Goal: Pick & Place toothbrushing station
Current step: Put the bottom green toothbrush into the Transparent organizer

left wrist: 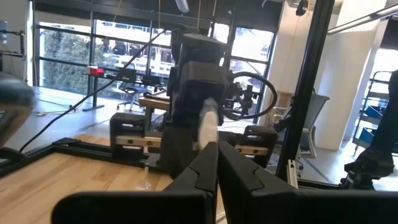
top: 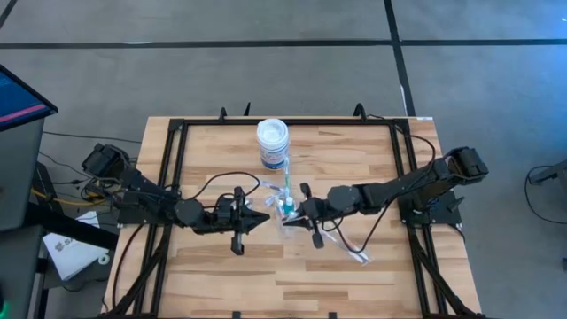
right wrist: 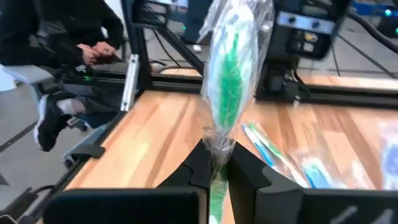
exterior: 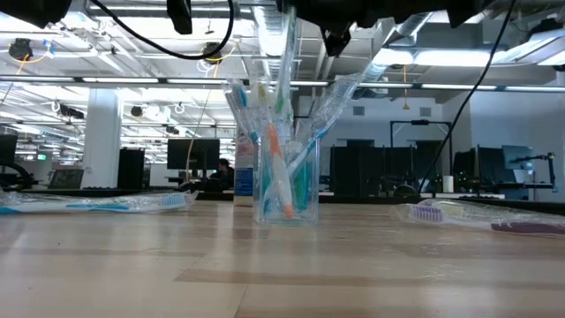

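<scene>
A green-bristled toothbrush in clear crinkled wrapping (right wrist: 231, 81) is seen closest of all, in the right wrist view, pinched between the closed fingers of the right gripper (right wrist: 217, 163); this grip is hidden in the low view.

From left to right in the high view, the left gripper (top: 255, 218) is held just left of the cup, its fingers pressed together on nothing, as confirmed by the left wrist view. The small clear plastic cup (exterior: 285, 150) is placed near the table's middle, and it is shown full of upright wrapped toothbrushes by the low view. A white round jar with a blue label (top: 273, 143) is set behind it. Loose wrapped toothbrushes (top: 352, 249) are spread on the wooden table (top: 354, 283) to the right.
</scene>
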Controlling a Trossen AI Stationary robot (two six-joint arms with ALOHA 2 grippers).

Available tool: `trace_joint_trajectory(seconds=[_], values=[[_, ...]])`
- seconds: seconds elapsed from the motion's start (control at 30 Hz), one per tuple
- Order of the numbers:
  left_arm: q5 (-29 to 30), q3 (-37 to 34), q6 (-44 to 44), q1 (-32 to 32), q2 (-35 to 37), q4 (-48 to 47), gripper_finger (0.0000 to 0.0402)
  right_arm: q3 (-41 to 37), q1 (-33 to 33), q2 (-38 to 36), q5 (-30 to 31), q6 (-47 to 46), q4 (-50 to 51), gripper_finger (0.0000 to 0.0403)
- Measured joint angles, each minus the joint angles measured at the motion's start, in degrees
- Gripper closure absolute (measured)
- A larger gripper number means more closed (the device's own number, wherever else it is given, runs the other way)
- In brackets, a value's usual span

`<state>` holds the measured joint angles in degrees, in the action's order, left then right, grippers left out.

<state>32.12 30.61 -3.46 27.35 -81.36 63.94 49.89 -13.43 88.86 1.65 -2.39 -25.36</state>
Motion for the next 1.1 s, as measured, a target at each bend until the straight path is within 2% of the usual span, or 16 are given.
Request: trace_joint_trajectory(seconds=[0.6,0.9,1.1], values=[[0.0,0.0,-0.02,0.0,0.01,0.0,0.0401,-2.23,2.3,0.08,1.4,-2.59,1.16,0.0384],[-0.01,0.0,-0.02,0.0,0.0,-0.03,0.0401,-2.25,2.25,4.93,1.4,-2.6,-0.74,0.0384],[-0.01,0.0,-0.02,0.0,0.0,-0.02,0.0401,-2.23,2.3,5.27,1.4,-2.71,-0.4,0.0382]])
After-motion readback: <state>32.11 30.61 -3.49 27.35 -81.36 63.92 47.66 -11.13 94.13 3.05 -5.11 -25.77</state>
